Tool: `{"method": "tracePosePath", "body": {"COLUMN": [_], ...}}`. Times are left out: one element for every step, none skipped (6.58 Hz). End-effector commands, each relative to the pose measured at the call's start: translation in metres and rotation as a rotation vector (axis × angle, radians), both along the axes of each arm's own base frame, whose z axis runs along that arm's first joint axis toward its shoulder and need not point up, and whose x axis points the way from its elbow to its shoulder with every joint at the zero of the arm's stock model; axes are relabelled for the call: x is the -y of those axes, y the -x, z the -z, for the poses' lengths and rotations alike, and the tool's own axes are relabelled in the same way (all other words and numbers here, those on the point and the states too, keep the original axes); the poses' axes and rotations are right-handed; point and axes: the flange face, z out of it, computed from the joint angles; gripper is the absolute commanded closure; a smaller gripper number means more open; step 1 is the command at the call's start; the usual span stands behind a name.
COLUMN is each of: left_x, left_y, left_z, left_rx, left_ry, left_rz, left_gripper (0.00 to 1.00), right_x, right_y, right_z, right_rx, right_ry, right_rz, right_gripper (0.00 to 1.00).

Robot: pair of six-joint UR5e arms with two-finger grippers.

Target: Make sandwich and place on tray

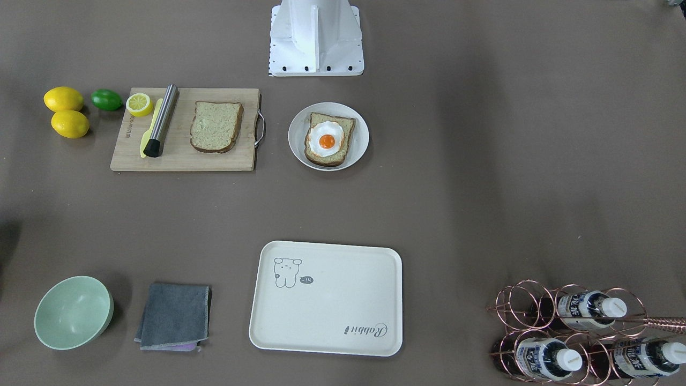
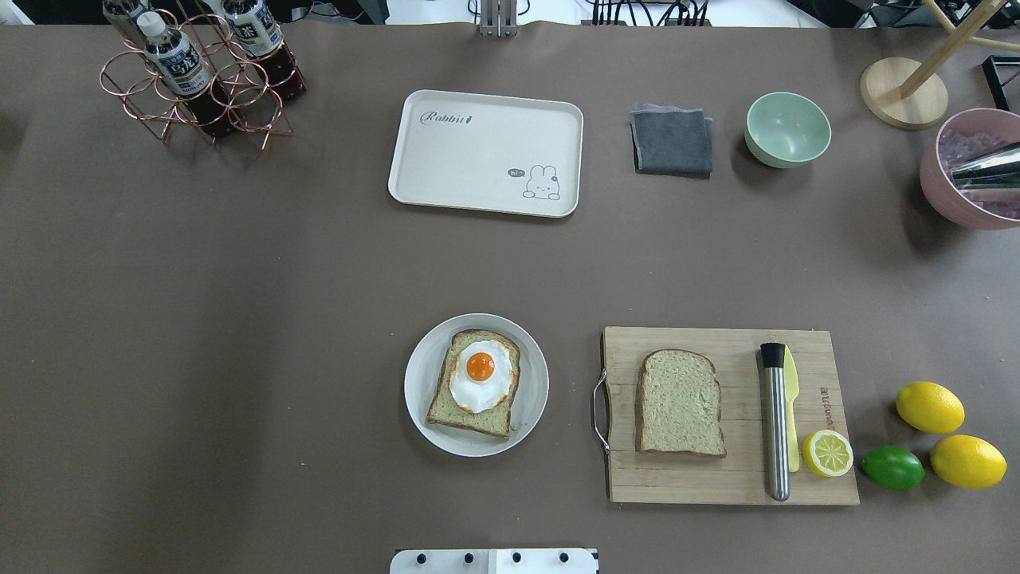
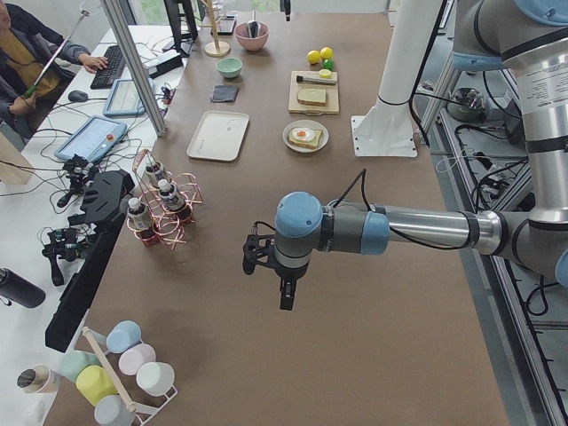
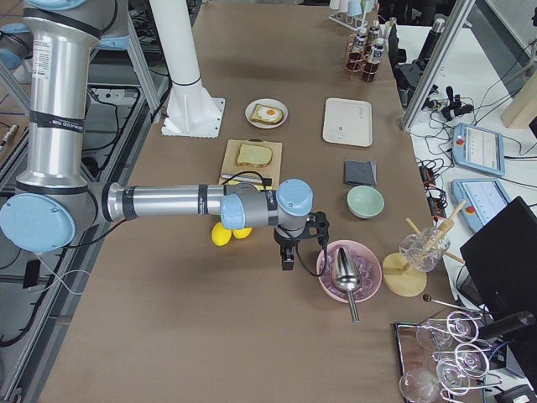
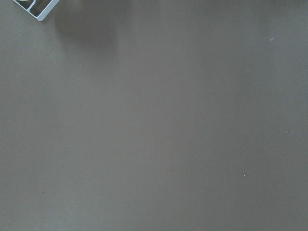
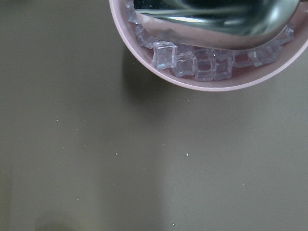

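Note:
One tan bread slice (image 1: 343, 127) lies on a round grey-white plate (image 1: 298, 140) with a white fried egg (image 1: 326, 139) on top. The second bread slice (image 1: 216, 126) lies flat on the wooden cutting board (image 1: 182, 155). The cream tray (image 1: 332, 305) sits at the table's far side with nothing on it; it also shows in the overhead view (image 2: 478, 159). My left gripper (image 3: 286, 297) hangs over bare table far from the food. My right gripper (image 4: 288, 259) hangs beside the pink bowl (image 4: 348, 270). Both grippers show only in the side views, so I cannot tell whether they are open or shut.
On the board lie a metal muddler (image 1: 161, 120), a yellow knife (image 1: 150, 128) and a lemon half (image 1: 139, 104). Two lemons (image 1: 64, 99) and a lime (image 1: 106, 99) sit beside it. A green bowl (image 1: 72, 312), a grey cloth (image 1: 174, 316) and a copper bottle rack (image 1: 568, 332) flank the tray.

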Motion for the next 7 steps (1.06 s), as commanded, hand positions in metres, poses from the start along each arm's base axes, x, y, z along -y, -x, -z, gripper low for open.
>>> {"method": "tracePosePath", "body": {"left_x": [-0.008, -0.017, -0.019, -0.021, -0.021, -0.02, -0.02], "left_y": [0.001, 0.001, 0.001, 0.001, 0.001, 0.001, 0.001], "left_z": [-0.008, -0.016, -0.018, -0.023, -0.023, -0.022, -0.024], "left_rx": [0.004, 0.004, 0.0, -0.002, -0.003, 0.0, 0.0], "left_ry": [0.022, 0.045, 0.075, 0.089, 0.092, 0.082, 0.072], "left_rz": [0.004, 0.007, 0.04, 0.043, 0.045, 0.038, 0.038], "left_gripper": [0.02, 0.02, 0.02, 0.02, 0.02, 0.02, 0.02], "right_x": [-0.004, -0.004, -0.003, -0.001, -0.003, -0.004, -0.005], "right_y": [0.0, -0.001, -0.001, -0.002, -0.002, -0.002, -0.003], "right_z": [-0.002, 0.003, 0.005, 0.003, -0.002, -0.002, -0.001], "right_rx": [0.014, 0.017, 0.015, -0.004, -0.006, -0.004, -0.007], "right_ry": [0.011, -0.002, -0.006, -0.017, -0.006, -0.007, -0.012], "right_rz": [0.0, 0.0, -0.001, 0.003, 0.003, 0.005, 0.005], "right_gripper": [0.0, 0.0, 0.0, 0.0, 0.0, 0.0, 0.0]}}
